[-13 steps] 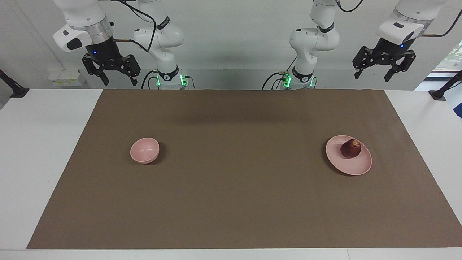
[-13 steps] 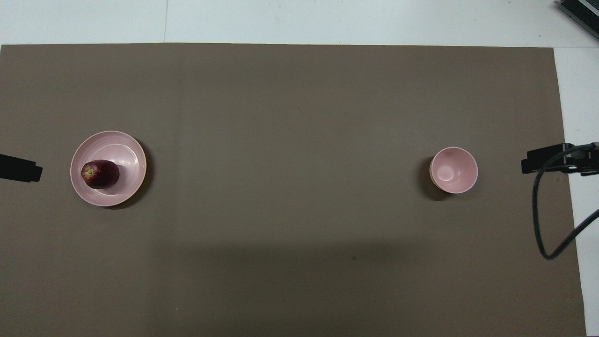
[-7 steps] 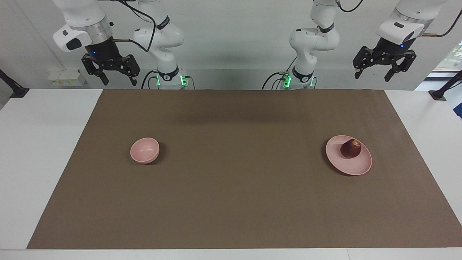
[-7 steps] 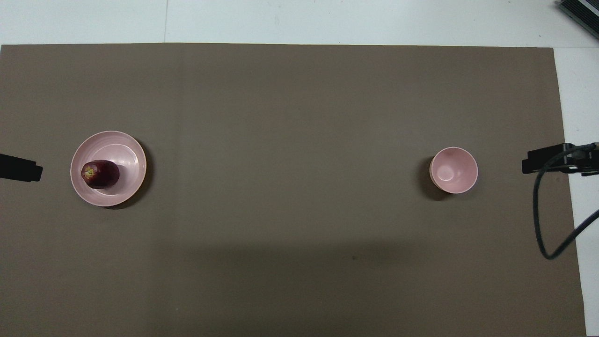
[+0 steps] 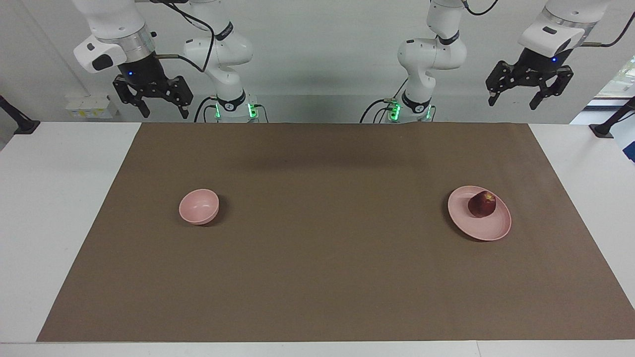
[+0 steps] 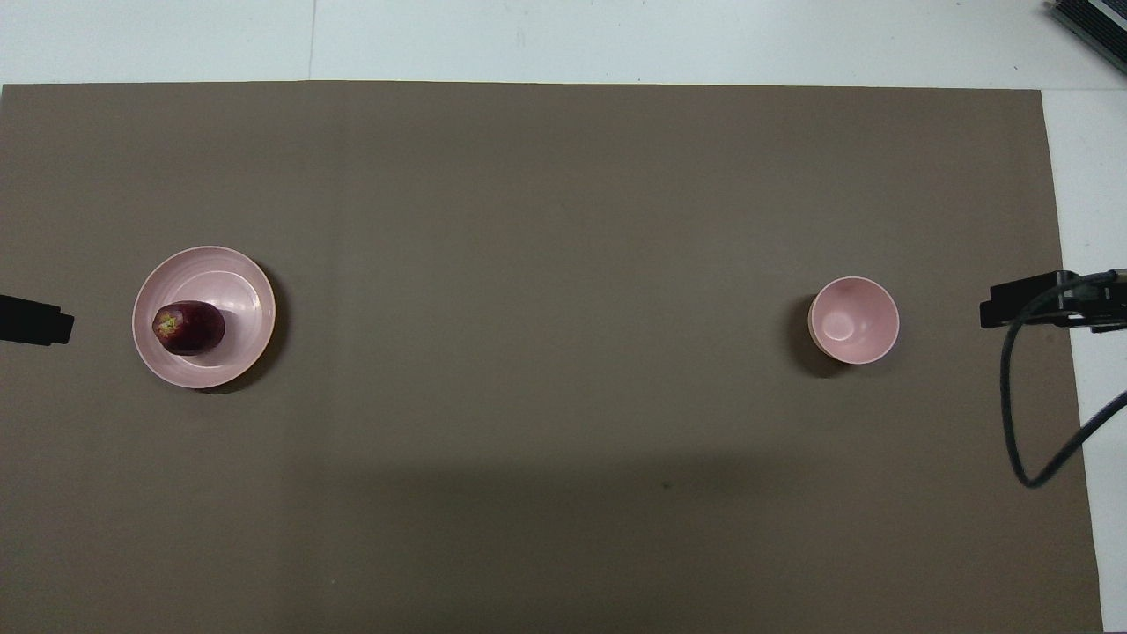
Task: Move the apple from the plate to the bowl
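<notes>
The dark red apple (image 5: 482,204) lies on the pale pink plate (image 5: 488,229) toward the left arm's end of the table. It also shows in the overhead view as the apple (image 6: 188,327) on the plate (image 6: 242,277). The small pink bowl (image 5: 199,206) (image 6: 853,320) stands empty toward the right arm's end. My left gripper (image 5: 512,103) hangs open and empty high in the air at its own end, well apart from the plate. My right gripper (image 5: 164,113) hangs open and empty high up at its own end, apart from the bowl.
A brown mat (image 5: 317,277) covers most of the white table (image 5: 49,198). A black cable (image 6: 1012,423) loops down from the right hand at the mat's edge. A dark object (image 6: 1092,26) sits at the table's corner farthest from the robots.
The left gripper has barely moved. The right gripper, apple, plate and bowl have not visibly moved.
</notes>
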Robot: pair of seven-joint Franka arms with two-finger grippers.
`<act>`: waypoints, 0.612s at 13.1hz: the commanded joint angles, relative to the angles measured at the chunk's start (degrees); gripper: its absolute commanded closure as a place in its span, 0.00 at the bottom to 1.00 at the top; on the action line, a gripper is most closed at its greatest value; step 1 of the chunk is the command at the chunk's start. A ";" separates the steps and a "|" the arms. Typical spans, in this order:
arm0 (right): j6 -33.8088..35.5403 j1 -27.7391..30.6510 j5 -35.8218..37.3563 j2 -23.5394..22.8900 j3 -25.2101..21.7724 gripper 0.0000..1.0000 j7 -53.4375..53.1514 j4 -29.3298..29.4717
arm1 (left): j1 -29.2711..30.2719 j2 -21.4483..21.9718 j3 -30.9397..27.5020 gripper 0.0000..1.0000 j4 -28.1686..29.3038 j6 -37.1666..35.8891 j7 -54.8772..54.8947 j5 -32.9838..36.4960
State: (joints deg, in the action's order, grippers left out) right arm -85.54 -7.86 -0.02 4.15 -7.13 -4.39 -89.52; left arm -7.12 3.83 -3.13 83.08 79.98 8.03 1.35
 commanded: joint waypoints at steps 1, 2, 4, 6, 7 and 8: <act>-2.61 0.74 0.89 1.47 0.36 0.00 1.66 -2.15 | 0.00 0.74 -0.30 0.00 0.33 -0.69 -0.29 0.32; -2.61 0.74 0.89 1.39 0.36 0.00 1.66 -2.15 | 0.00 1.17 -0.30 0.00 0.77 -1.05 -0.29 0.32; -2.35 0.74 0.81 0.95 0.36 0.00 1.49 -1.37 | 0.00 2.32 -0.30 0.00 2.70 -0.26 -0.29 0.32; -1.91 0.74 0.37 0.94 0.36 0.00 1.66 -0.74 | 0.00 2.58 -0.21 0.00 3.58 0.87 0.06 0.14; -1.82 0.39 0.54 1.38 0.45 0.00 1.58 -0.31 | 0.00 3.54 -0.21 0.00 5.50 1.84 0.41 0.14; -2.08 0.04 0.11 1.56 0.54 0.00 1.49 -0.74 | -0.35 5.20 -0.12 0.00 8.65 3.24 0.50 0.14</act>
State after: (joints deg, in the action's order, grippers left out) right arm -86.58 -7.91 -0.02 4.40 -7.07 -4.39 -89.40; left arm -7.08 4.93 -3.30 85.23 80.20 8.08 1.35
